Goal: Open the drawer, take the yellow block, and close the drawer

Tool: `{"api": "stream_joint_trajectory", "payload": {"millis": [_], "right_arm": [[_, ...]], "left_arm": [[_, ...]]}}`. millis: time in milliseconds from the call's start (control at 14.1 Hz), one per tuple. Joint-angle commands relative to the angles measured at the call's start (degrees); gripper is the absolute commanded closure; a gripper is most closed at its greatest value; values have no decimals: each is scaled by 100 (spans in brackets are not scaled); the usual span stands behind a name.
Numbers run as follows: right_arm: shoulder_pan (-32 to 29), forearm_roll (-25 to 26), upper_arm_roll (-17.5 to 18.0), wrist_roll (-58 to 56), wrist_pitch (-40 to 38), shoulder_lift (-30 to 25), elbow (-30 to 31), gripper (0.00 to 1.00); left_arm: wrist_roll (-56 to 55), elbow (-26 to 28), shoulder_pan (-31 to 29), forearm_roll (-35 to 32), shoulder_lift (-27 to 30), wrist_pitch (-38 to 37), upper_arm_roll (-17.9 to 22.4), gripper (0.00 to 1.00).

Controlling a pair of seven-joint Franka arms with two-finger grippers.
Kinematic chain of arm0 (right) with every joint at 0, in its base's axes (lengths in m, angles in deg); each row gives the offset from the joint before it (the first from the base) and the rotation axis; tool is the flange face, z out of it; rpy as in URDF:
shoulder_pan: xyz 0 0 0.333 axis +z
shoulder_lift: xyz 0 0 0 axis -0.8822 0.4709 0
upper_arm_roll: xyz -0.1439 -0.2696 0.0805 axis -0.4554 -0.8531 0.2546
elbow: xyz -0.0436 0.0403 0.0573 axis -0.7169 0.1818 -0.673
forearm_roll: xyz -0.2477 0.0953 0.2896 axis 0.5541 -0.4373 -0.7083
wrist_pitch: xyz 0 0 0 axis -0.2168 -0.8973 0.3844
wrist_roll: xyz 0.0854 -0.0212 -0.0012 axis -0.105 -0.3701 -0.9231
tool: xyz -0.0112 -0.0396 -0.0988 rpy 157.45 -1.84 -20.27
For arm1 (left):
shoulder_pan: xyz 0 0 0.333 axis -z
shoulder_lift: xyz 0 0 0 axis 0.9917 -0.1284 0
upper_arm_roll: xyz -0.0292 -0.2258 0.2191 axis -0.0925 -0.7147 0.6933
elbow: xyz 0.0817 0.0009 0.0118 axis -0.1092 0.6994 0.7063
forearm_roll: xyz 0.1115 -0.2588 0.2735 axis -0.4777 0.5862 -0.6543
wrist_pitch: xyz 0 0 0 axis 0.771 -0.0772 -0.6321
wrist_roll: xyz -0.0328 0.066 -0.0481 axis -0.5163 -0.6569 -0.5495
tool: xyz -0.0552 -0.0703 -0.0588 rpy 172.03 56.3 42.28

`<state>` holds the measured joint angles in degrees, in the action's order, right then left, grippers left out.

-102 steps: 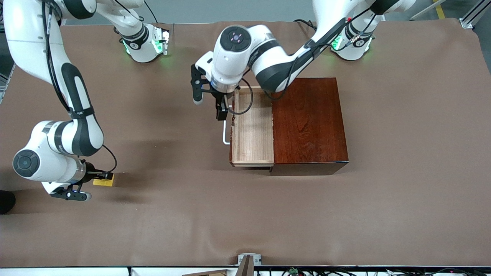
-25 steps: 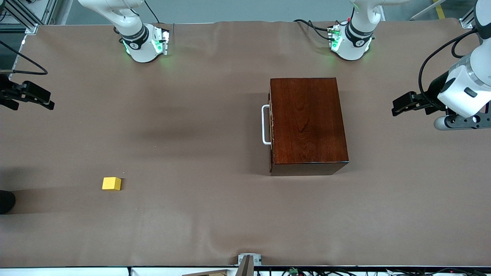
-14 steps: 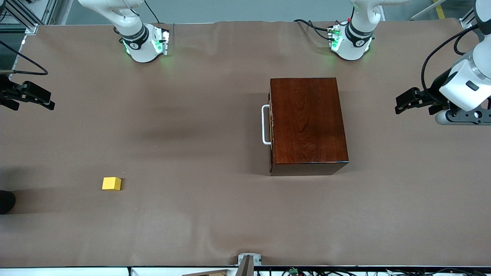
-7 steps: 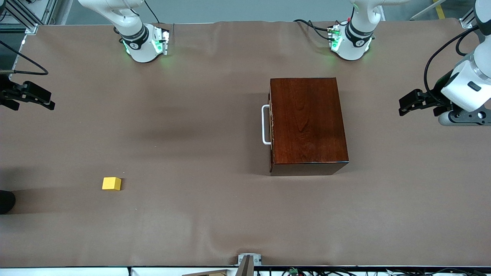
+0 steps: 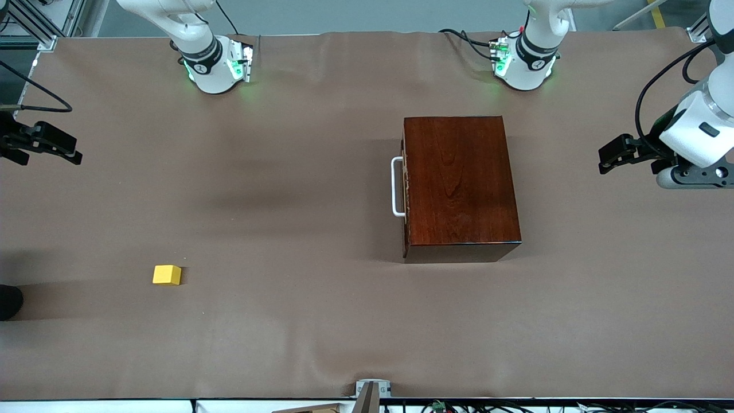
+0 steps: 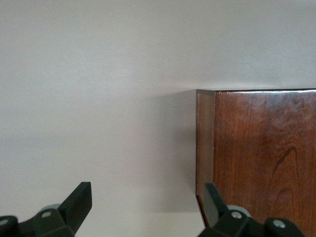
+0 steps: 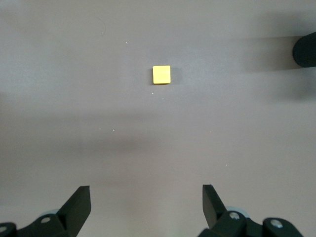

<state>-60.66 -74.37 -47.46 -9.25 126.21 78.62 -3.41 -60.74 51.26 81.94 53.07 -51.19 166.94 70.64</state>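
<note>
The drawer is pushed fully into the dark reddish-brown wooden box (image 5: 461,183); only its white bar handle (image 5: 395,186) shows, facing the right arm's end of the table. The yellow block (image 5: 167,275) lies alone on the table toward the right arm's end, nearer to the front camera than the box. It also shows in the right wrist view (image 7: 161,74). My left gripper (image 5: 609,156) is open and empty over the left arm's end of the table; in its wrist view (image 6: 147,202) a corner of the box (image 6: 261,153) shows. My right gripper (image 5: 66,148) is open and empty over the right arm's end (image 7: 146,200).
The brown cloth-covered table (image 5: 298,321) spreads round the box and the block. A dark round object (image 5: 8,301) sits at the table's edge near the block and also shows in the right wrist view (image 7: 306,49).
The drawer, open at first, is now shut. The right gripper let go of the block and drew back to its end. The left arm left the handle and is now still at its end.
</note>
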Motion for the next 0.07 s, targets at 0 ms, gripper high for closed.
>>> {"api": "stream_joint_trajectory", "payload": {"millis": [0], "right_arm": [[-29, -36, 36, 52, -37, 14, -47, 0]], "left_arm": [[119, 116, -19, -105, 130, 64, -33, 0]]}}
